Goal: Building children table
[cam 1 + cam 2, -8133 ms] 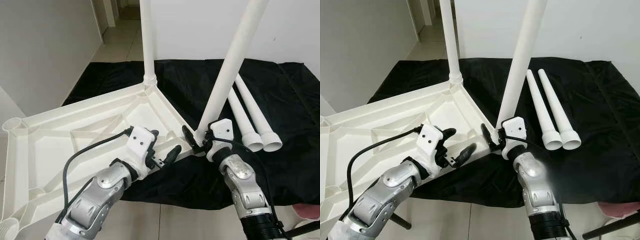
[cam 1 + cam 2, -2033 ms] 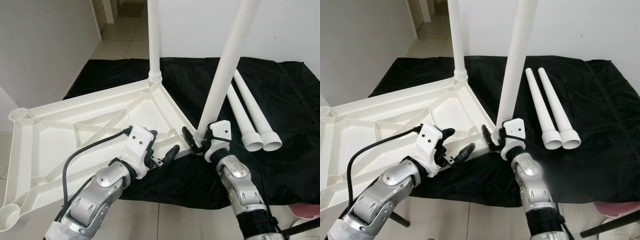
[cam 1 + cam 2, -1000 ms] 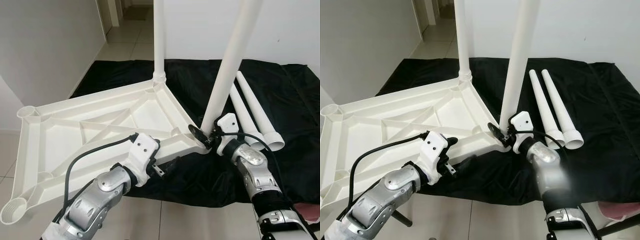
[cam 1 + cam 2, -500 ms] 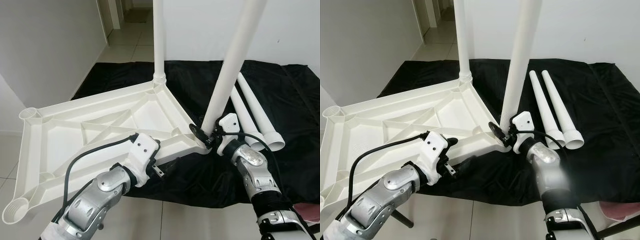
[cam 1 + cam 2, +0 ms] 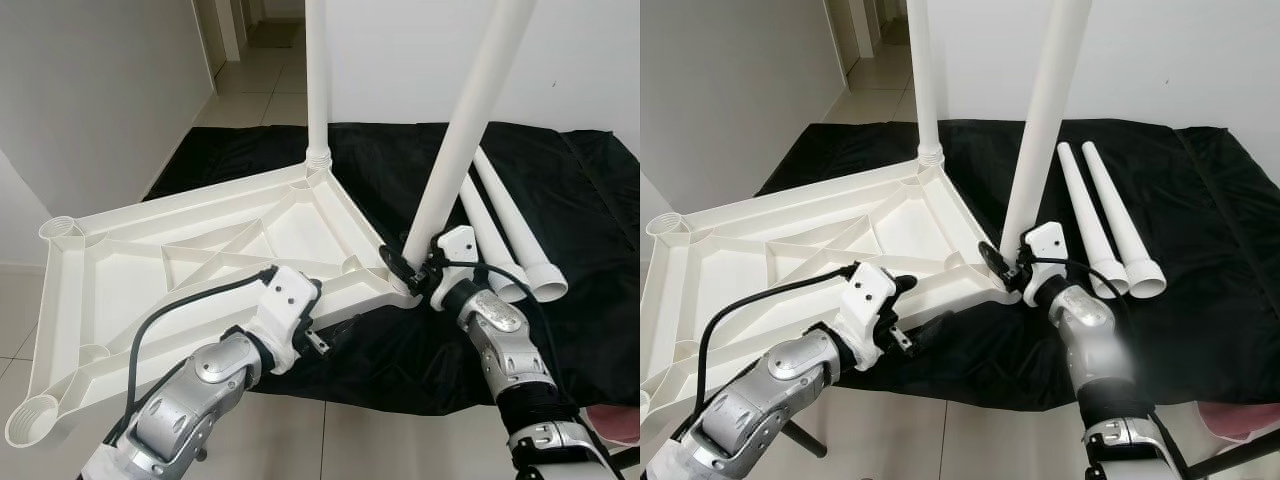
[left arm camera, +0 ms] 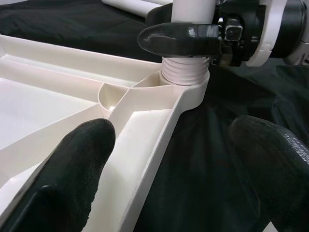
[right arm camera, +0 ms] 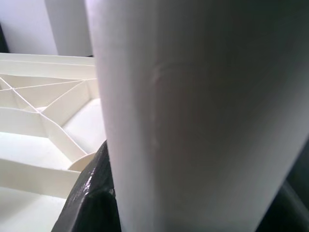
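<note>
The right gripper (image 5: 412, 272) is closed around the base of a tall white plastic table leg (image 5: 463, 130), just above the ribbed collar where the leg enters the near corner socket of the white ribbed plastic tabletop (image 5: 180, 260). In the right wrist view the leg (image 7: 193, 116) sits directly between the black fingers (image 7: 91, 193). The leg leans slightly to the right as it rises.

The left gripper (image 5: 335, 325) has its fingers spread wide and holds nothing. It straddles the near edge of the tabletop, just left of the gripped corner; in the left wrist view one finger (image 6: 72, 169) lies over the tabletop rim and the other over the black cloth (image 6: 203, 154).

The tabletop lies upside down, partly on the cloth and partly overhanging the tiled floor (image 5: 250, 440). A second white leg (image 5: 318, 80) stands upright in the far corner socket. Two loose white legs (image 5: 510, 240) lie side by side on the cloth, just beyond the right gripper.
</note>
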Controlling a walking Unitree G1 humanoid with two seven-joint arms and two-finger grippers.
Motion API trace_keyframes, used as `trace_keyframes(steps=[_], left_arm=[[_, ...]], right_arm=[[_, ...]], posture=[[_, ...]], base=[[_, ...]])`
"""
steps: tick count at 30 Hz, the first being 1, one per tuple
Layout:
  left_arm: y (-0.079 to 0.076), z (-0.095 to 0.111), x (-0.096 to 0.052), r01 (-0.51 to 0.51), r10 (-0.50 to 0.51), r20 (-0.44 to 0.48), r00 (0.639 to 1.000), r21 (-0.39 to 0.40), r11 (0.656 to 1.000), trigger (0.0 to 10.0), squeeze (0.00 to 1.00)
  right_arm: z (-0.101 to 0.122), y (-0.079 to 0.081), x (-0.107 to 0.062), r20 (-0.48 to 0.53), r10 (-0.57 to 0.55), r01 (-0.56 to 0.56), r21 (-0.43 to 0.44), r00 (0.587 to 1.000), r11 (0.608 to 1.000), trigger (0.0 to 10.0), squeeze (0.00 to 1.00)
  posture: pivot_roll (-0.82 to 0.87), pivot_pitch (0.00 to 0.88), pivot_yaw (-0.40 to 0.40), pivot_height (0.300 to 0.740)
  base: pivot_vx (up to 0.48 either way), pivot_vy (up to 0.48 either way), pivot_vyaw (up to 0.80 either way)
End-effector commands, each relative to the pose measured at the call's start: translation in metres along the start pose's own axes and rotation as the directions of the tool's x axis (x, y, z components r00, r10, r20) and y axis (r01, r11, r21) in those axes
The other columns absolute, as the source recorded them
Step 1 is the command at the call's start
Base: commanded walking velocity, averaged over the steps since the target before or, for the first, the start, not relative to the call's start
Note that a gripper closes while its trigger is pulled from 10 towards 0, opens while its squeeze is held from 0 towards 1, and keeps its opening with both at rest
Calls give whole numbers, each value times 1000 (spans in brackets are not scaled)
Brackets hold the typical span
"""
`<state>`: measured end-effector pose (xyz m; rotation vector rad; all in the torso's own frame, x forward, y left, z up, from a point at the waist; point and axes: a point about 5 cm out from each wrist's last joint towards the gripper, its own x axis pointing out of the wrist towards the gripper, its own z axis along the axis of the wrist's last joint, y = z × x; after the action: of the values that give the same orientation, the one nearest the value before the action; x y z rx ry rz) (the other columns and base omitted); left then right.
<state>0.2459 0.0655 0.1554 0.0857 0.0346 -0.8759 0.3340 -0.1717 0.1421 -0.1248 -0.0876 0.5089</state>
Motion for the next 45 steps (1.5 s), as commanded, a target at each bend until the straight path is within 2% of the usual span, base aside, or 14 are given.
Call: trace_keyframes(steps=[1,10,13,18,20,22,24,25,27,29,31,38,39,45], left_arm=[[-9,-1,-1,129,-129,-12,992,1,992,10000,0],[-10,-2,-1,122,-122,-9,993,-4,993,10000,0],[-10,-2,-1,122,-122,-10,992,1,993,10000,0],[-10,-1,0,121,-121,-8,993,1,993,10000,0],[-11,-2,0,124,-124,-7,992,1,992,10000,0],[-11,-2,1,125,-125,-7,992,1,992,10000,0],[-11,-2,1,126,-126,-7,992,1,992,10000,0],[-11,-2,1,126,-126,-7,992,1,992,10000,0],[-11,-2,1,124,-124,-7,992,3,992,10000,0],[-11,-2,1,123,-123,-7,992,2,992,10000,0],[-11,-2,0,122,-122,-7,993,2,993,10000,0],[-13,-3,0,123,-123,-8,992,-1,992,10000,0],[-13,-3,0,122,-122,-8,992,0,992,10000,0],[-12,-3,0,120,-120,-7,993,2,993,10000,0]], right_arm=[[-23,5,-3,-130,-30,35,39,991,999,10000,0],[-22,19,4,-146,-176,186,53,973,981,10000,0],[-23,21,3,-160,-305,320,77,939,944,10000,0],[-23,27,2,-165,-396,413,81,903,907,10000,0],[-24,34,0,-181,-473,495,98,862,864,10000,0],[-24,38,0,-187,-496,518,100,848,849,10000,0],[-23,46,-2,-198,-574,599,97,794,795,10000,0],[-23,46,-2,-198,-574,599,97,794,795,10000,0],[-23,51,-4,-208,-646,673,102,735,733,10000,0],[-22,53,-4,-211,-672,700,114,710,705,10000,0],[-21,55,-4,-212,-685,714,124,697,689,10000,0],[-7,60,1,-129,-649,661,186,750,727,10000,0],[-3,58,0,-93,-628,632,213,772,745,10000,1000],[3,48,-1,-35,-604,596,214,796,774,10000,1000]], posture=[[-47,53,68,740],[-44,48,58,740],[-43,41,56,740],[-45,35,50,740],[-45,35,50,740],[-45,35,50,740],[-41,29,40,740],[-41,29,40,740],[-35,27,35,740],[-35,27,35,740],[-35,27,35,740],[-32,23,33,740],[-32,23,32,740],[-36,25,39,740]], base=[[0,0,0],[0,0,0],[0,0,0],[0,0,0],[0,0,0],[0,0,0],[0,0,0],[0,0,0],[0,0,0],[0,0,0],[0,0,0],[0,0,0],[0,0,0],[0,0,0]])
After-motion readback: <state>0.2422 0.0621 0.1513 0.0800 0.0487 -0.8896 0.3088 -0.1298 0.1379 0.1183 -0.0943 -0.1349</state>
